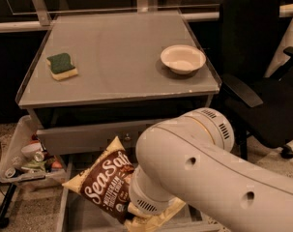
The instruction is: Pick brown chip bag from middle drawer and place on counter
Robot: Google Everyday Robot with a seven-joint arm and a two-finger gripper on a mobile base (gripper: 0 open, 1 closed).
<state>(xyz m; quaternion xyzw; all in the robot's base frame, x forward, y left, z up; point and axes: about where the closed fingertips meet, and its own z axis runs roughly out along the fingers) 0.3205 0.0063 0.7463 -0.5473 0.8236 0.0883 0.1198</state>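
Note:
The brown chip bag [103, 183] with white "Sea Salt" script hangs tilted above the open middle drawer [80, 217], its left corner over the drawer's left wall. My gripper [139, 210] is at the bag's lower right end, mostly hidden behind my white wrist and forearm [194, 173]; it is shut on the bag and holds it off the drawer floor. The grey counter [117, 47] lies above and behind, with the bag well below its front edge.
A green-and-yellow sponge [62, 65] lies on the counter's left, a white bowl [183, 58] on its right. A shut drawer front [78, 138] sits above the open drawer. A cluttered tray cart [25, 161] stands left; a black office chair [262, 81] stands right.

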